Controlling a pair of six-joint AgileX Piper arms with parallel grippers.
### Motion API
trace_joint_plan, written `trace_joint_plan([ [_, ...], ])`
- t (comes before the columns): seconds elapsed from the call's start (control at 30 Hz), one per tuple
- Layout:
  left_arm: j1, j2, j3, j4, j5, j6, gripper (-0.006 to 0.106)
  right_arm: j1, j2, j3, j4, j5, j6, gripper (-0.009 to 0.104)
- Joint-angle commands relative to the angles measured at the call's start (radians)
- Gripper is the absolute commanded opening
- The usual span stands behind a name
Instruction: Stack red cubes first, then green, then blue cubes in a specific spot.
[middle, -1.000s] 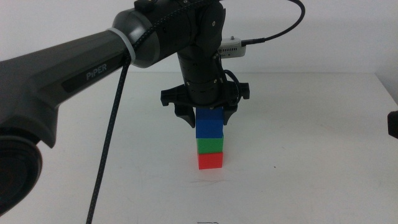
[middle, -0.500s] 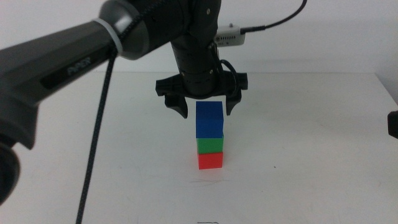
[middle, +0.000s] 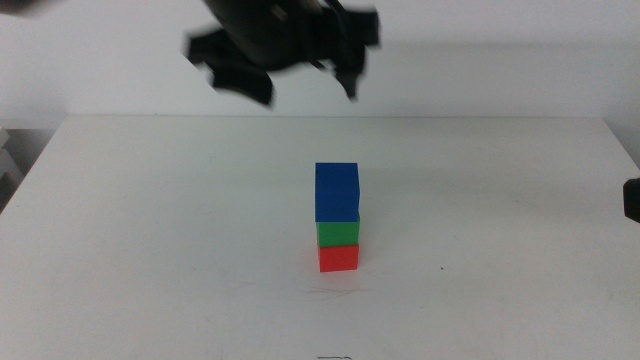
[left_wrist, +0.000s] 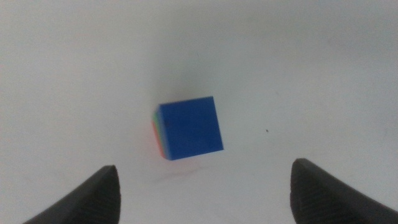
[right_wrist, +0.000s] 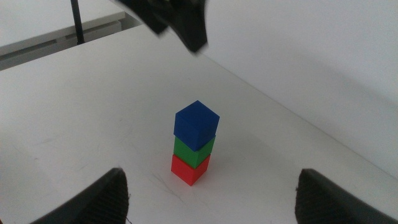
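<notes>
A three-cube tower stands on the white tabletop: the red cube (middle: 339, 258) at the bottom, the green cube (middle: 338, 234) on it, the blue cube (middle: 337, 192) on top. The right wrist view shows the same tower, red cube (right_wrist: 188, 168), green cube (right_wrist: 193, 150), blue cube (right_wrist: 196, 123). From above, the left wrist view shows mostly the blue cube (left_wrist: 190, 126). My left gripper (middle: 300, 85) hangs open high above the tower, blurred, holding nothing. My right gripper (right_wrist: 211, 196) is open and empty at the table's right side, with a dark part of that arm (middle: 631, 200) at the picture's edge.
The white table (middle: 150, 220) ends at a far edge against a pale wall. A black cable (right_wrist: 76, 20) rises beyond the table's far side in the right wrist view.
My left gripper has risen from around the blue cube to high above the tower, jaws wide apart. The tower has stayed in place. The right arm has not moved.
</notes>
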Motion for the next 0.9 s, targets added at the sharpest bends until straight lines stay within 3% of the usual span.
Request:
trace_joint_plan([
  [0.0,-0.002,-0.107,-0.020,0.051,0.063,0.048,0.094,-0.007,0.003,-0.023,0.017,-0.065,-0.006,0.094],
  [0.17,0.013,-0.243,0.015,0.182,0.061,0.112,0.094,-0.007,0.003,-0.023,0.017,-0.065,-0.006,0.094],
  [0.23,0.039,-0.306,0.061,0.189,0.037,0.151,0.094,-0.007,0.003,-0.023,0.017,-0.065,-0.006,0.094],
  [0.5,0.355,-0.627,0.397,0.013,-0.311,0.516,0.094,-0.007,0.003,-0.023,0.020,-0.065,-0.006,0.094],
  [0.6,0.445,-0.725,0.531,-0.048,-0.420,0.552,0.094,-0.007,0.003,-0.023,0.020,-0.065,-0.006,0.094],
  [0.87,0.515,-0.906,0.745,-0.051,-0.542,0.554,0.094,-0.007,0.003,-0.023,0.020,-0.065,-0.006,0.094],
])
